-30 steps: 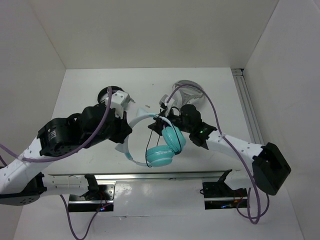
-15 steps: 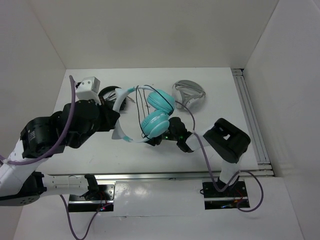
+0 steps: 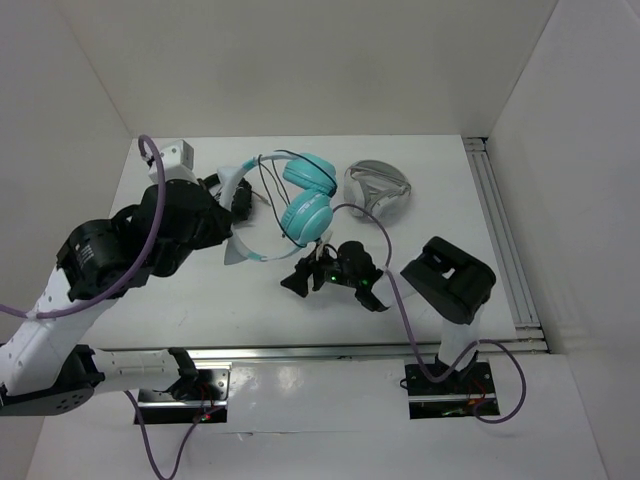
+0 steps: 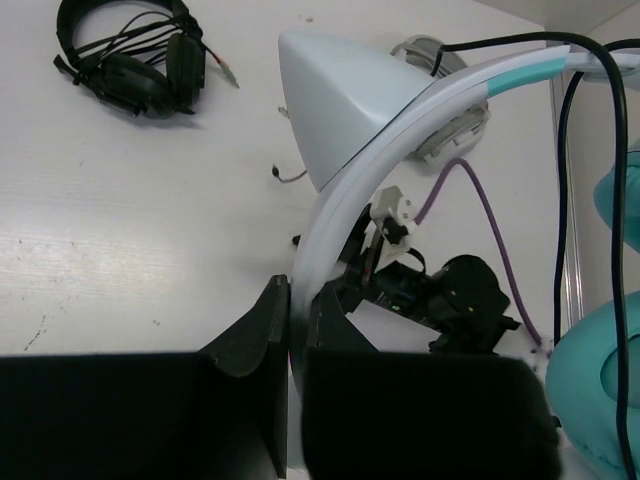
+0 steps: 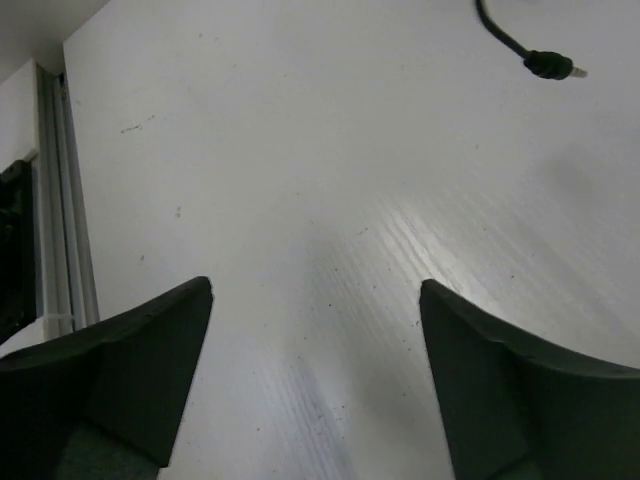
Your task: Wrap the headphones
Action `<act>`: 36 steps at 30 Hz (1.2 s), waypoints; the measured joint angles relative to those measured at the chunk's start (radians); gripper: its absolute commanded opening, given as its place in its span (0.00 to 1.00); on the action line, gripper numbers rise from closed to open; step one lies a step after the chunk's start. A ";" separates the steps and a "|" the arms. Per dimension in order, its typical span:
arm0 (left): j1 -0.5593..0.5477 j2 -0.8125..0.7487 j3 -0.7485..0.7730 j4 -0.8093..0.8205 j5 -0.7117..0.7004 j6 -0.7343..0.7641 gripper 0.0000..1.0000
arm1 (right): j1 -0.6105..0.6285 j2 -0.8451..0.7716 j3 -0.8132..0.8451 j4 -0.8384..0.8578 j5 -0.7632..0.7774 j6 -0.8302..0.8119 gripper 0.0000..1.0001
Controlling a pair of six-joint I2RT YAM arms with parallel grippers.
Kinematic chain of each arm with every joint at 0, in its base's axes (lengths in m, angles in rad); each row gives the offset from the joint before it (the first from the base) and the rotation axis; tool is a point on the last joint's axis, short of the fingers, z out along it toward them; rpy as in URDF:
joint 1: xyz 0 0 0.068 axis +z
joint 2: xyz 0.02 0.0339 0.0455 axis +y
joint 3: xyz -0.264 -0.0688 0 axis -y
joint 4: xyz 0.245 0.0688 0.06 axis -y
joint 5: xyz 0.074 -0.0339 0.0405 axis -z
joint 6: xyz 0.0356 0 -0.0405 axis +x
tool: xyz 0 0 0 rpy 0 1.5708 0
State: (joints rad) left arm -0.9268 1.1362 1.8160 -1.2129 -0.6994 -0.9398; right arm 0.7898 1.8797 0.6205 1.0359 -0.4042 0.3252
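The headphones have teal ear cups (image 3: pixel 308 195) and a pale headband (image 3: pixel 238 180). They hang in the air over the table's back middle. My left gripper (image 3: pixel 228 230) is shut on the headband (image 4: pixel 340 215). The thin black cable (image 3: pixel 277 215) loops down beside the cups. In the left wrist view the cups (image 4: pixel 600 400) sit at the right edge, with the cable (image 4: pixel 568 150) in front of them. My right gripper (image 3: pixel 298 276) is open and empty, low over the table in front of the cups. Its view shows bare table and a black cable plug (image 5: pixel 548 65).
All-black headphones (image 4: pixel 135 60) lie at the back left, partly hidden by my left arm in the top view (image 3: pixel 238 196). White and grey headphones (image 3: pixel 378 188) lie at the back right. A metal rail (image 3: pixel 500 230) runs along the right edge. White walls enclose the table.
My left gripper has carried the headphones up and towards the back left. My right arm has let go, folded back, and dropped its open gripper to the table.
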 measured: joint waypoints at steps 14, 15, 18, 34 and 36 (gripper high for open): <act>0.042 0.003 -0.023 0.020 0.113 0.024 0.00 | 0.048 -0.156 0.006 -0.075 0.316 -0.138 1.00; 0.042 0.003 -0.023 0.020 0.117 0.023 0.00 | 0.044 -0.141 0.027 -0.086 0.319 -0.141 1.00; 0.042 -0.007 -0.025 0.021 0.132 0.024 0.00 | 0.038 -0.087 0.097 -0.092 0.306 -0.148 1.00; 0.055 -0.052 -0.020 -0.073 0.139 0.023 0.00 | 0.045 0.051 0.080 0.081 0.201 -0.060 0.00; 0.058 -0.052 -0.022 -0.093 0.122 0.018 0.00 | 0.079 0.048 0.043 0.097 0.212 -0.054 0.00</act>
State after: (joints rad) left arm -0.8684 1.0843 1.7943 -1.3060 -0.5770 -0.9215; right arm 0.8684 1.9282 0.6636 1.1324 -0.1917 0.2714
